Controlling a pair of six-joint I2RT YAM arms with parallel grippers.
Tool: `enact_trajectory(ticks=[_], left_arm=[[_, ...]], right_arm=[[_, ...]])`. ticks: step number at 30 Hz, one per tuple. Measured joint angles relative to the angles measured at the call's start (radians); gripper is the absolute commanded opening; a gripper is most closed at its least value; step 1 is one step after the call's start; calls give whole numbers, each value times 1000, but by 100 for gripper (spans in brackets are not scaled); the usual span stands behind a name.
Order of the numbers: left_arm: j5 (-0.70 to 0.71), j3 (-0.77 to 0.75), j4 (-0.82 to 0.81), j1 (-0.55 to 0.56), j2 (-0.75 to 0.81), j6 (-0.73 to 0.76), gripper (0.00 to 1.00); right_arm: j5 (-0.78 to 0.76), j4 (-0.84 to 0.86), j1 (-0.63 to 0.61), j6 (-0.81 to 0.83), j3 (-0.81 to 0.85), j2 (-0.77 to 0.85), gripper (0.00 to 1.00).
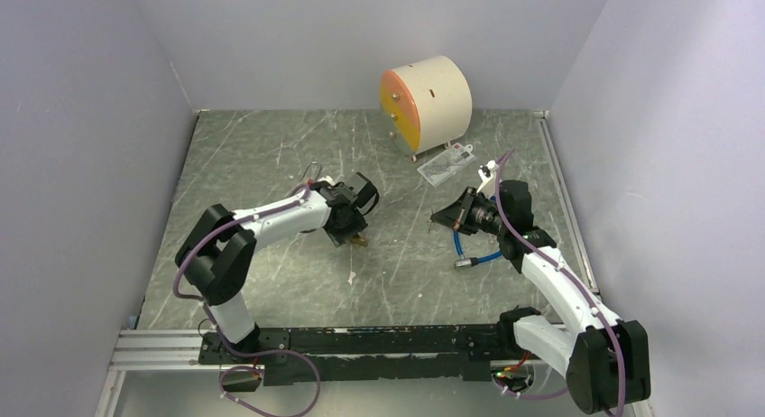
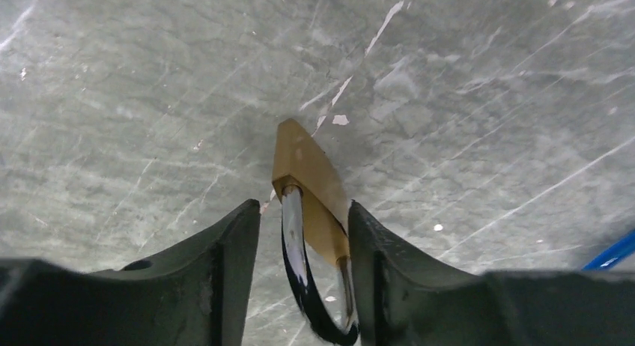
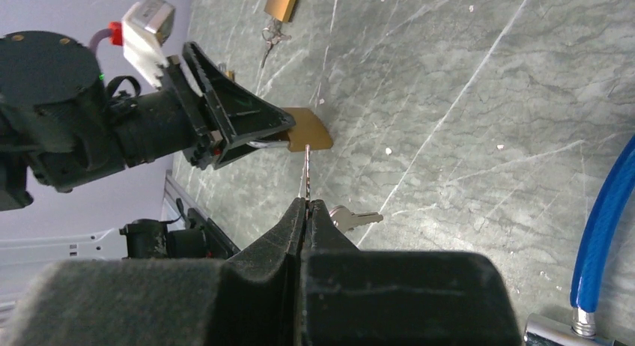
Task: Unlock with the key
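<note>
A brass padlock [image 2: 307, 170] sits between the fingers of my left gripper [image 2: 303, 204], body pointing away and steel shackle [image 2: 293, 234] toward the camera. The right finger [image 2: 374, 256] presses on its body. A thin strip of floor shows between the shackle and the left finger [image 2: 232, 256]. From above, this gripper [image 1: 354, 229] holds the padlock [image 1: 359, 240] low over the floor at centre. My right gripper [image 3: 307, 202] is shut on a key [image 3: 307, 174], blade edge-on and pointing at the padlock [image 3: 311, 129], still apart from it. A second key [image 3: 358, 219] hangs beside it.
A blue cable lock [image 1: 474, 254] lies under the right arm. A cream drum with an orange face [image 1: 426, 101] stands at the back, a printed card [image 1: 445, 164] in front of it. Another brass padlock [image 3: 282, 1] with keys lies far left.
</note>
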State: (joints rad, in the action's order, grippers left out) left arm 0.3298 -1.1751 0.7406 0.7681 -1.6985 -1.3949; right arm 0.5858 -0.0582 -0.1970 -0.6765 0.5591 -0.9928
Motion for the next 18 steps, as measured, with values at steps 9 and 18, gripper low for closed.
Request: enact_trajectory(ticks=[9, 18], left_arm=[[-109, -26, -84, -15, -63, 245, 16], [-240, -64, -195, -13, -77, 709, 37]], right_arm=[[-1, -1, 0, 4, -1, 0, 0], [-1, -1, 0, 4, -1, 0, 0]])
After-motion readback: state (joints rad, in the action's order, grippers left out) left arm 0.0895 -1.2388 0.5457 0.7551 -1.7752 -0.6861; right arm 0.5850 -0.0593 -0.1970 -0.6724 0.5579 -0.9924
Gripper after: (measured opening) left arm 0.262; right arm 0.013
